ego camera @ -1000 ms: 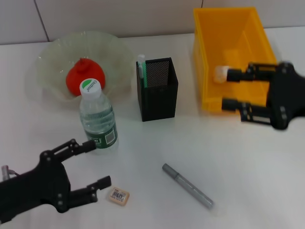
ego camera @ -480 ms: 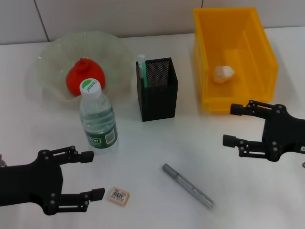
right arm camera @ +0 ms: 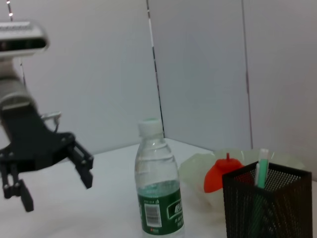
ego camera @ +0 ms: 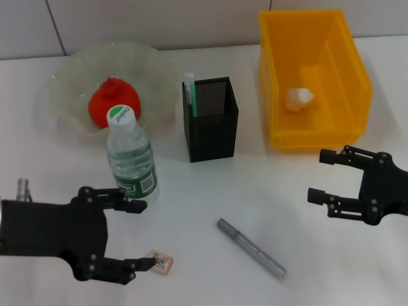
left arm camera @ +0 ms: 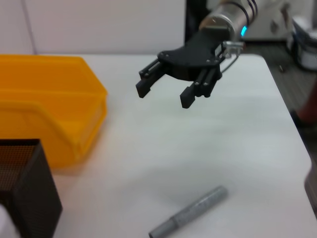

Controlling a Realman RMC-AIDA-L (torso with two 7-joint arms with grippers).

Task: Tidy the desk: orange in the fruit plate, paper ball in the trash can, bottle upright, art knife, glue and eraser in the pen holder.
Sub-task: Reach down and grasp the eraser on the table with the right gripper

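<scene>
We poise our left gripper, wide open and empty, at the near-left eraser; next, descend squarely; our right gripper idles open.

The orange is seated in the clear fruit plate. The bottle, white-capped with a green label, is stood upright just in front of the plate. The white paper ball is contained in the yellow trash can. The black mesh pen holder is loaded with a green-and-white stick. The grey art knife and the tan eraser are laid on the worktop.
</scene>
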